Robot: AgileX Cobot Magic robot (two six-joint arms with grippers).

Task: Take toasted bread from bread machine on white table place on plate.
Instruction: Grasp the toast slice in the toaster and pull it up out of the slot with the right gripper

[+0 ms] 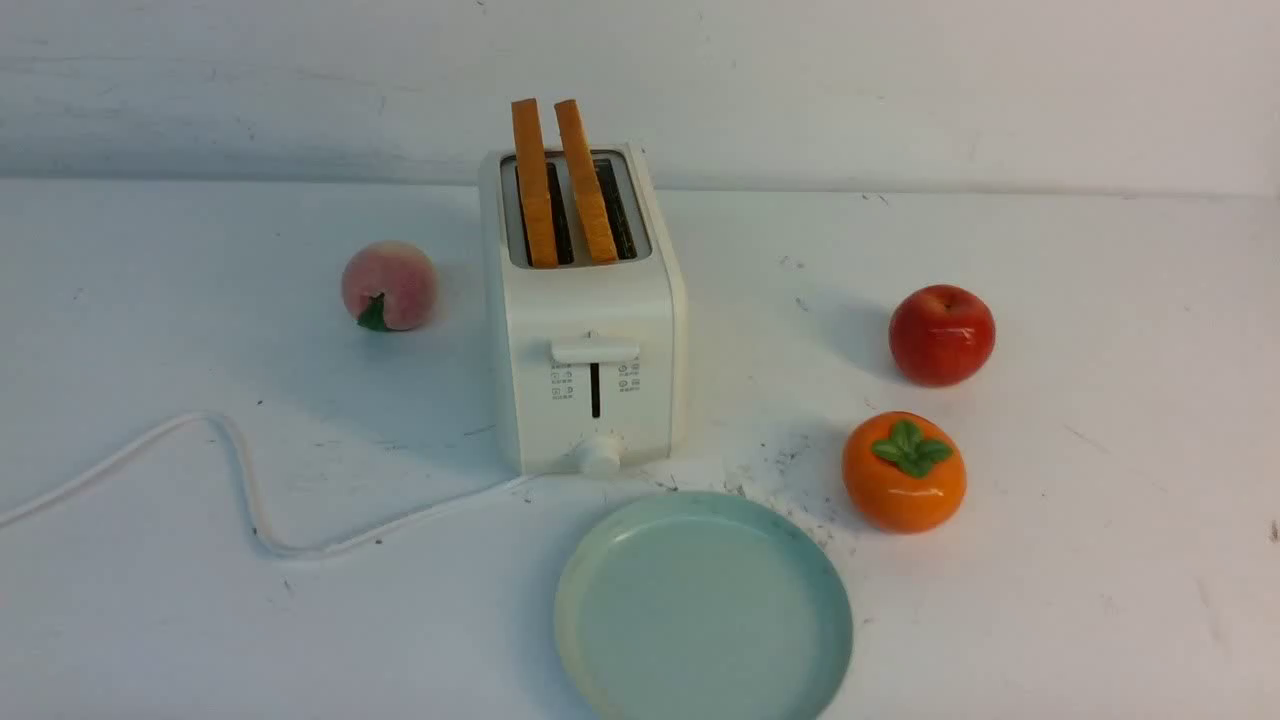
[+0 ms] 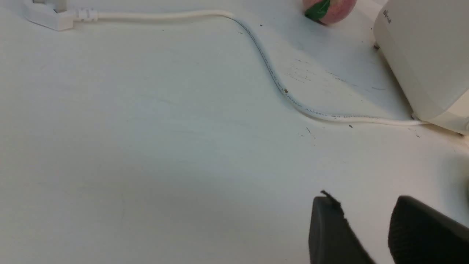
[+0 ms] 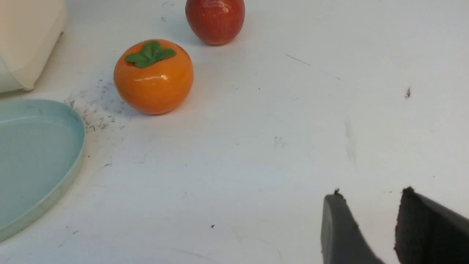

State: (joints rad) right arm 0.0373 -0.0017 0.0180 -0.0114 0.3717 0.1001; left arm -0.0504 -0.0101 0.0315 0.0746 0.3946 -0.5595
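In the front view the bread machine [image 1: 590, 320] stands near the middle of the white table [image 1: 1100, 620]. Both slices of toasted bread [image 1: 535, 190] stand on edge in its two slots, their upper halves clear of the top. The plate [image 1: 700, 620] lies just in front at the machine's 5 o'clock and holds nothing. A peach [image 1: 389, 285] sits at the machine's 9 o'clock, a red apple [image 1: 942, 334] at 3 o'clock and a persimmon [image 1: 903, 471] at 4 o'clock, near the plate but apart from it. The cord [image 1: 240, 470] trails off toward 8 o'clock. Neither arm shows here, so I judge the task to be at its start, with the reach for the first slice not yet begun. The left wrist view shows the left gripper [image 2: 364, 200] over bare table, jaws moderately parted with nothing between them, and the cord and the machine's side wall beyond. The right wrist view shows the right gripper [image 3: 370, 193] likewise parted and empty, with the bare plate, the persimmon and the apple ahead of it. The next move probably calls for one arm to rise over the slots, pinch a slice across its flat faces and draw it straight up.
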